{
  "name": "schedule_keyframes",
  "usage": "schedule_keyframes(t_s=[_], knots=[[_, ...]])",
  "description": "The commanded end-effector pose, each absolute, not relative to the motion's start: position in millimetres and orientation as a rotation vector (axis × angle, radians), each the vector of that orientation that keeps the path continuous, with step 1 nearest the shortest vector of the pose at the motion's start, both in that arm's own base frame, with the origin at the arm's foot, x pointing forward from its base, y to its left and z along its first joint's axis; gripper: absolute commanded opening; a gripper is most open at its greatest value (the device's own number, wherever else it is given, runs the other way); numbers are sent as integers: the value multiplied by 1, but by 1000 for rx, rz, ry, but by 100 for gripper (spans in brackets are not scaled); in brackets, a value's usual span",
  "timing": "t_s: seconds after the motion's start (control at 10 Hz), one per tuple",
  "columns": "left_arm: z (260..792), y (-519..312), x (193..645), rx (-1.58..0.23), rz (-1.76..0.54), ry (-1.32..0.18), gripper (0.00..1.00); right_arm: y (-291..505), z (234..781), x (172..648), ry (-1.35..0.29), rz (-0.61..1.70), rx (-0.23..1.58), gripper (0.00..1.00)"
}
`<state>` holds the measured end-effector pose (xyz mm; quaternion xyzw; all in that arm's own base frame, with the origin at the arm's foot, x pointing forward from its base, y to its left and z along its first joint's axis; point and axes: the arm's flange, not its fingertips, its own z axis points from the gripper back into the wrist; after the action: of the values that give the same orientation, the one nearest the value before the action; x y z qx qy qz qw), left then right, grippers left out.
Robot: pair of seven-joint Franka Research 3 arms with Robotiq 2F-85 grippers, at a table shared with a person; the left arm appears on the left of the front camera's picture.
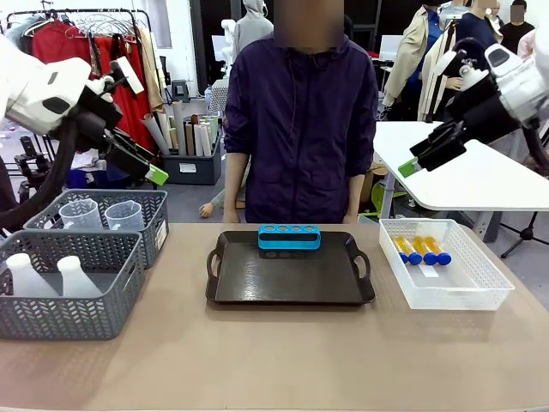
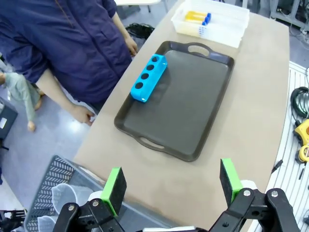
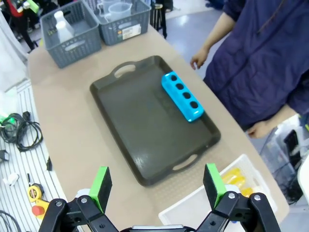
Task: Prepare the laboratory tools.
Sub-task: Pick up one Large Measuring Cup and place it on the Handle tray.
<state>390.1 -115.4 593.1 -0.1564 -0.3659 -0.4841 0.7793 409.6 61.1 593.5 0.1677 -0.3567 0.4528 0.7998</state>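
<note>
Amber tubes with blue caps (image 1: 420,250) lie in the white lattice basket (image 1: 480,287) at the table's right, also in the left wrist view (image 2: 198,17) and the right wrist view (image 3: 236,181). Clear beakers (image 1: 103,215) stand in the far grey basket. White flasks (image 1: 51,276) stand in the near grey basket. My left gripper (image 1: 153,173) hangs open, high above the baskets at the left. My right gripper (image 1: 412,161) hangs open, high over the lattice basket. Neither holds anything, as both wrist views show (image 2: 171,186) (image 3: 157,186).
A dark tray (image 1: 287,283) lies mid-table with a blue four-hole rack (image 1: 289,236) at its far edge. A person in a dark jacket stands behind the tray, hands down. Bare tabletop lies in front of the tray.
</note>
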Motion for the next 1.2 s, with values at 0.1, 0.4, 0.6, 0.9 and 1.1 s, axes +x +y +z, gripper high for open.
schedule_keyframes(t_s=[0.1,0.4,0.6,0.9,1.1], knots=[[597,-116,403,-356,-1049,-800,100,59,611,416,-800,992,381,100],[591,-123,409,-304,-1023,-830,100,61,613,411,-787,965,360,100],[599,-120,402,-327,-1031,-790,100,61,613,411,-787,965,360,100],[599,-120,402,-327,-1031,-790,100,61,613,411,-787,965,360,100],[599,-120,402,-327,-1031,-790,100,61,613,411,-787,965,360,100]])
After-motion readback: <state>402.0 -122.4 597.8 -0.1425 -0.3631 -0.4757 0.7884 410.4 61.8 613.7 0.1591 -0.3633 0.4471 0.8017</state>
